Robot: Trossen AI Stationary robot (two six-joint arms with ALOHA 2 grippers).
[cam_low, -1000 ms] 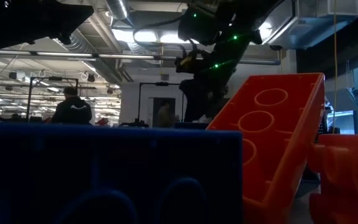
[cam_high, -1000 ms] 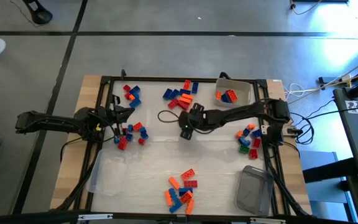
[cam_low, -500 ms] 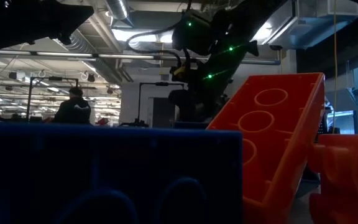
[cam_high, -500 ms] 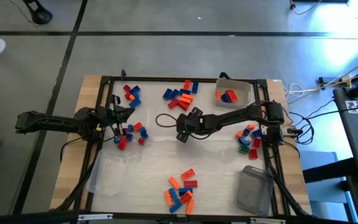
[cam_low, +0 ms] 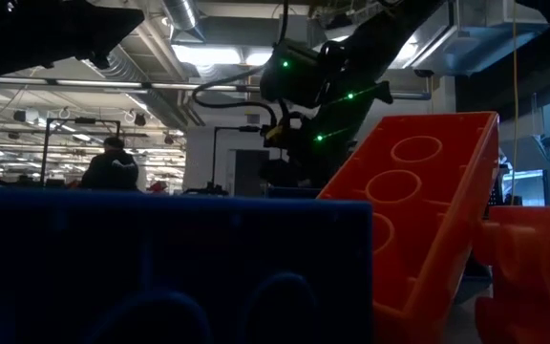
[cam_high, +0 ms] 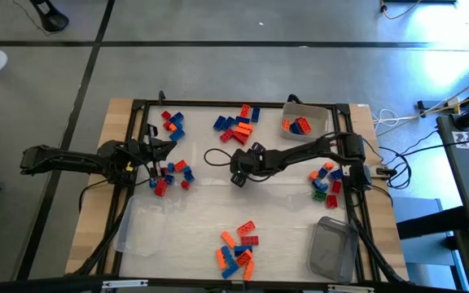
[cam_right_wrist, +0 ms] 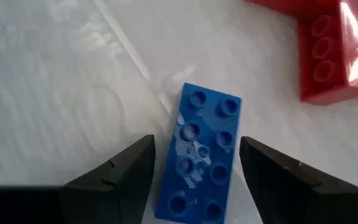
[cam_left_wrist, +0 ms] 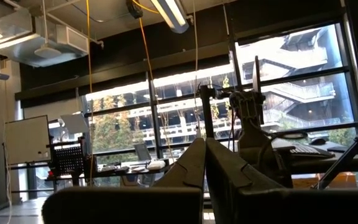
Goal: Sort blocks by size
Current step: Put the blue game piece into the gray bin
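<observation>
Hovering over mid-table, the right gripper [cam_right_wrist: 192, 163] has its fingers spread either side of a long blue block [cam_right_wrist: 201, 154] lying flat, studs up.
Blocks sit in scattered piles [cam_high: 236, 124] across the table [cam_high: 194, 207], a red block [cam_right_wrist: 331, 53] near the blue one; the left gripper [cam_high: 163, 149] waits by its side's pile, fingers pressed together.

Both arms are dark, nearly black, built of slim jointed segments. The right arm [cam_high: 300, 152] carries a looping black cable near its wrist and shows small green indicator lights in the low view. The right gripper [cam_right_wrist: 191, 180] has two flat, dark, angular fingers [cam_right_wrist: 114, 180]. The left arm [cam_high: 80, 159] shows a yellow spot at its wrist.
</observation>
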